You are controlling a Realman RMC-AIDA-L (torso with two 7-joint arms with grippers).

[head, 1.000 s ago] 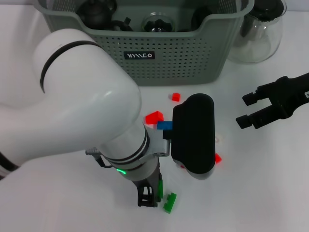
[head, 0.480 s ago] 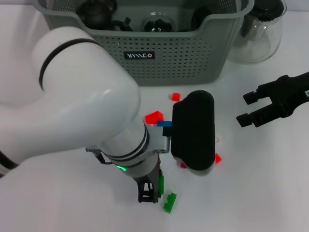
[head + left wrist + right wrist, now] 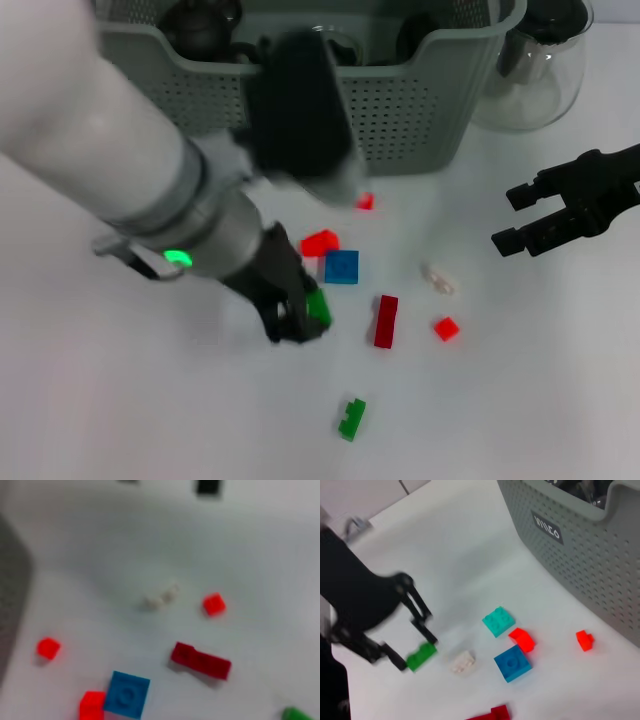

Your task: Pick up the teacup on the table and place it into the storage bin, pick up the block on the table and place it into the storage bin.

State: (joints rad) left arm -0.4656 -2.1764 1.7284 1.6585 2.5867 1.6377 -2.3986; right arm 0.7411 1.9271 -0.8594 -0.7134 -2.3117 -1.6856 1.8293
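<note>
while the left arm is stretching across the white table (image 3: 120, 400), the storage bin (image 3: 420, 110) is sitting at the far side, grey-green with perforated walls, dark rounded items lying inside it, and a clear glass teapot (image 3: 535, 70) is standing just beside its right end. the left gripper (image 3: 297, 318) is hanging low over the table in front of the bin, its black fingers (image 3: 417, 611) pinching a green block (image 3: 317, 306); the right wrist view is showing that block (image 3: 421, 656) clamped at the fingertips. the right gripper (image 3: 515, 215) is hovering well to the right, away from the bricks, its two black fingers spread apart with nothing between them. loose pieces are lying scattered on the table: a blue square brick (image 3: 341, 267) is sitting near the held block, touching or nearly touching a red brick (image 3: 319, 242); a dark red long brick (image 3: 385, 320) is lying just right of the gripper; a second green brick (image 3: 351, 418) is lying nearer the robot; a small red cube (image 3: 446, 327) is resting beside the dark red one; a small whitish piece (image 3: 437, 279) is lying between the blue brick and the right gripper; a tiny red piece (image 3: 365, 201) is sitting close to the bin's front wall. a teal brick (image 3: 498, 621) is showing in the right wrist view only.
</note>
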